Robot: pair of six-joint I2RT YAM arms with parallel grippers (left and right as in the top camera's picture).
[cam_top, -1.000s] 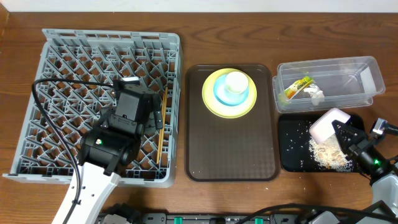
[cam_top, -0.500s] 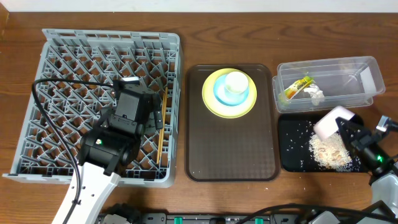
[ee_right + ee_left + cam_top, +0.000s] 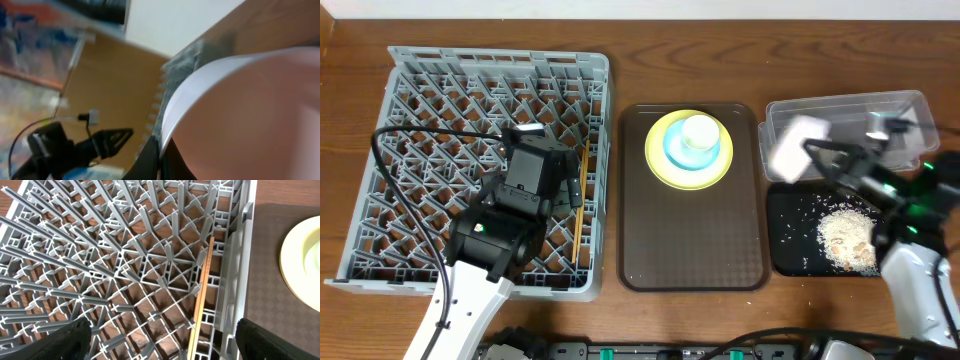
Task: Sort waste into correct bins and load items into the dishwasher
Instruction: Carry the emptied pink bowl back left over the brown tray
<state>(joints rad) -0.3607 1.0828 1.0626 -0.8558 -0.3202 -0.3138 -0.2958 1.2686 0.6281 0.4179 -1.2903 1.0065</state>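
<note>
One plain white bowl [image 3: 788, 155] appears blurred, its rim tilted.

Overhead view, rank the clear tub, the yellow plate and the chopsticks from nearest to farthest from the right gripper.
1. The clear tub: the right gripper, shut on the white bowl, overlaps its left end in this view.
2. The yellow plate: further left, on the brown tray.
3. The chopsticks: farthest left, lying in the grey rack along its right edge.
</note>
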